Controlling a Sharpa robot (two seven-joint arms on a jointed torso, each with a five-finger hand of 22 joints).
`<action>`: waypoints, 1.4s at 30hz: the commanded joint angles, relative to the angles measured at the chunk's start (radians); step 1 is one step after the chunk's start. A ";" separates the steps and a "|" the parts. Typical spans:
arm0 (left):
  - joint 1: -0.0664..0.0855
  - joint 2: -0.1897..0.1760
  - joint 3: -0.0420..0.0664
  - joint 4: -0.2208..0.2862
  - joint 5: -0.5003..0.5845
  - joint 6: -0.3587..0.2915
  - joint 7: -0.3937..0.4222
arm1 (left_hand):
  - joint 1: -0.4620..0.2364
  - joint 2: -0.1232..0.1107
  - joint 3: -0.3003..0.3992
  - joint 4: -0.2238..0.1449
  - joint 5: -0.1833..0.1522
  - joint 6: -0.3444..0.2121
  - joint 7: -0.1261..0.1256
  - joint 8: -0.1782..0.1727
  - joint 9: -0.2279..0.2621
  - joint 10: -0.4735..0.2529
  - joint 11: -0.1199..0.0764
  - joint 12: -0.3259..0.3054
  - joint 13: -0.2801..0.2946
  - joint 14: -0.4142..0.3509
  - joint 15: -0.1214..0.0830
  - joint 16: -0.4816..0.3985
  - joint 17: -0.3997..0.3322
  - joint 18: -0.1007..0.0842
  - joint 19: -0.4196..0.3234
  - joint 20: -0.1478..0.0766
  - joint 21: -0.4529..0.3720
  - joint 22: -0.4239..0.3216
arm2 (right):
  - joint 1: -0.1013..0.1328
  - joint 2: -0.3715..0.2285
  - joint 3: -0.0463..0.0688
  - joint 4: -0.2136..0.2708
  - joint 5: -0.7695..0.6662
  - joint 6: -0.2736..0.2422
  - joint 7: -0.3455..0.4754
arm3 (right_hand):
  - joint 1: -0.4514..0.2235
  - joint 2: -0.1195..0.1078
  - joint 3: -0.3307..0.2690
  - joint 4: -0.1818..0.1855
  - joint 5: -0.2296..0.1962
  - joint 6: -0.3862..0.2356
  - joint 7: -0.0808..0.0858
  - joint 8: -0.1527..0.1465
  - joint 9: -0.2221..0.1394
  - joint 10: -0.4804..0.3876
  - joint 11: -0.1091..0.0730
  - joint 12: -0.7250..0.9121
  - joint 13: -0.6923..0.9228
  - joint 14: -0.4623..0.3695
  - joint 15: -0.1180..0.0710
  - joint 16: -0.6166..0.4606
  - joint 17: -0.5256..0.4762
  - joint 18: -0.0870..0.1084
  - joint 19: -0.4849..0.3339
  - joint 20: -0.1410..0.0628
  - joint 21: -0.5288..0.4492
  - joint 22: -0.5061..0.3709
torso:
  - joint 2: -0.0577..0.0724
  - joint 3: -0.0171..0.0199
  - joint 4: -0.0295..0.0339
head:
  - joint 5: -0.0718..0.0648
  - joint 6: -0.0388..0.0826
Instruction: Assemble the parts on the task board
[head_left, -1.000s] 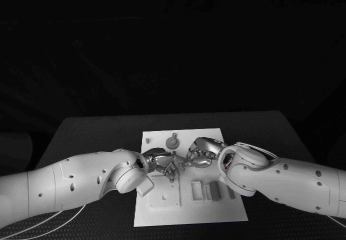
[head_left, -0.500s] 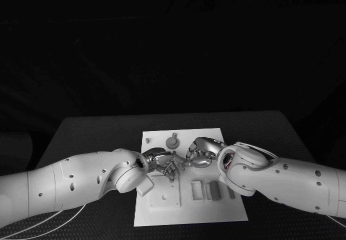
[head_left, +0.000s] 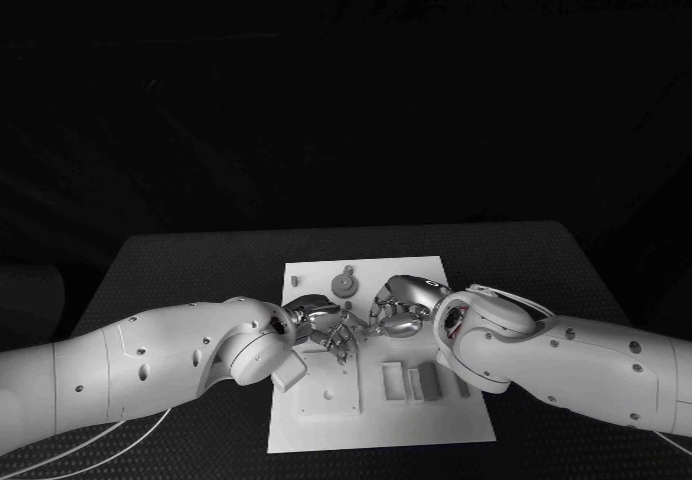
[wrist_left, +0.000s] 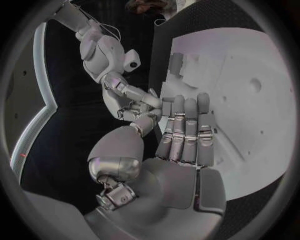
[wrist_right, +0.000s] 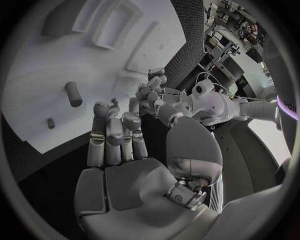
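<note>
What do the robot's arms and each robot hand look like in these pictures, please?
Both arms are smooth, rounded white shells with small dark round holes. The left arm has thin pale cables hanging below it; the right arm shows a dark-rimmed seam ring at its wrist. The left robot hand and the right robot hand are silver metal, with segmented fingers and flat grey palm pads.

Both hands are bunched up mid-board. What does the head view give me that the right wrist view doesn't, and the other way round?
Head view alone: the whole task board on the table, a round part beyond the hands, and upright blocks nearer the robot.

Right wrist view alone: the right hand's palm side, a short peg and a small stud.

Both: the two hands meeting over the board.
</note>
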 joint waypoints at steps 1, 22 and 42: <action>0.000 0.003 0.000 0.004 0.009 0.002 0.013 | 0.024 0.008 0.016 -0.007 0.005 0.007 0.000 0.009 0.012 0.014 -0.006 -0.007 -0.002 0.005 -0.002 0.007 0.001 0.012 0.008 0.000 -0.005 0.002 | 0.000 0.000 0.001 0.000 -0.006 0.008 0.015 | 0.002 -0.013 0.001 -0.003 0.002 -0.012 0.003 -0.006 -0.003 -0.011 0.000 -0.007 0.000 -0.005 -0.001 -0.007 -0.001 0.021 -0.001 0.004 -0.006 0.012 | 0.000 -0.0002 0.0001 | 0.000 0.000; 0.000 -0.017 0.000 -0.011 -0.058 0.038 0.027 | 0.052 0.013 0.015 -0.004 0.004 0.018 -0.005 0.026 0.023 0.027 -0.008 -0.017 -0.007 0.010 -0.004 0.008 0.002 0.010 0.016 -0.002 -0.008 0.005 | 0.000 -0.037 0.001 -0.003 0.044 -0.029 0.187 | 0.067 -0.082 0.015 -0.007 0.002 -0.170 0.064 -0.079 -0.027 -0.105 0.058 -0.023 0.004 -0.078 0.048 -0.036 -0.001 0.019 -0.062 0.034 -0.043 0.018 | 0.000 -0.0005 0.0007 | 0.002 0.003; 0.000 -0.028 0.002 -0.028 -0.094 0.200 0.090 | 0.068 0.023 -0.008 0.019 0.004 -0.010 -0.010 0.083 0.118 0.024 -0.007 -0.014 0.008 -0.003 -0.003 0.023 0.019 0.004 0.018 -0.002 -0.021 0.017 | 0.000 -0.023 0.000 -0.029 -0.057 -0.024 0.389 | 0.194 -0.121 -0.017 -0.016 0.002 -0.256 0.053 -0.088 -0.020 -0.196 0.052 -0.018 0.002 -0.175 0.050 -0.037 0.009 0.020 -0.148 0.078 -0.049 0.023 | 0.000 0.0009 -0.0012 | 0.002 0.008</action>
